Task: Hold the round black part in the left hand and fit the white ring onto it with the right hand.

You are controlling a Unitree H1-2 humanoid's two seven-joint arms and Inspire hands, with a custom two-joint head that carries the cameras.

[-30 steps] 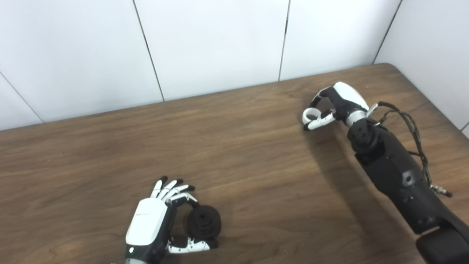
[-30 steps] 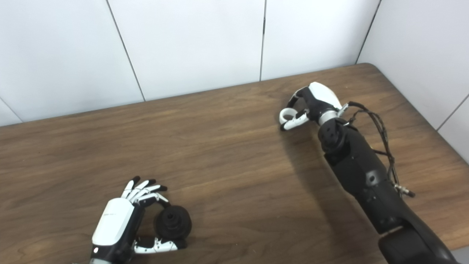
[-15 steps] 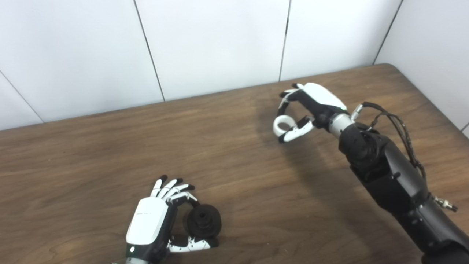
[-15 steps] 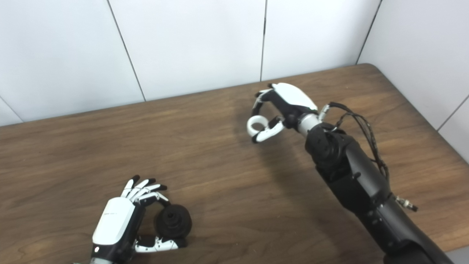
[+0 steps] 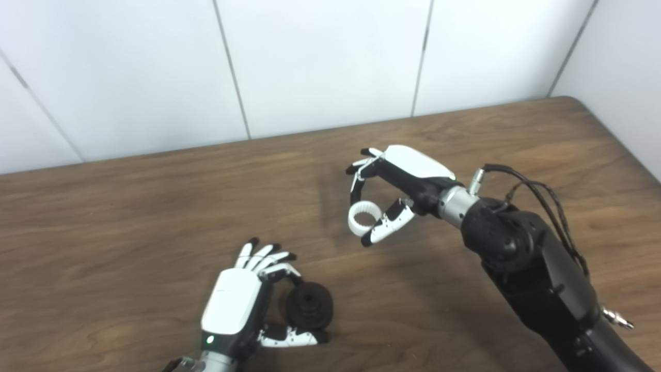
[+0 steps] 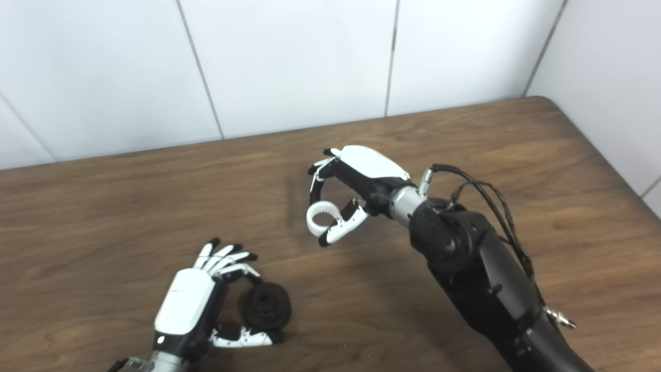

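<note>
- Brown wood-grain table filled the view, with white wall panels rising behind its far edge; nothing else lay on it that you could see.
- Nearest you, the left hand sat low at the front of the table, its arm coming in from the bottom edge.
- That hand was closed on the round black part, thumb under it and a fingertip over the top, while the other fingers fanned out free.
- You had the part turned so its stepped face and centre hole pointed up, which I judged was meant to give the ring an open face to slide onto.
- Whether the part rested on the wood or hung just above it, I could not tell.
- Farther back, the right hand hovered above the table middle, clear of the surface, well apart from the black part.
- It pinched the white ring between thumb and a fingertip at the rim, leaving the bore open, sensible for threading it over the part.
- The ring's bore did not yet look lined up with the part's face, so I judged fitting was not begun.
</note>
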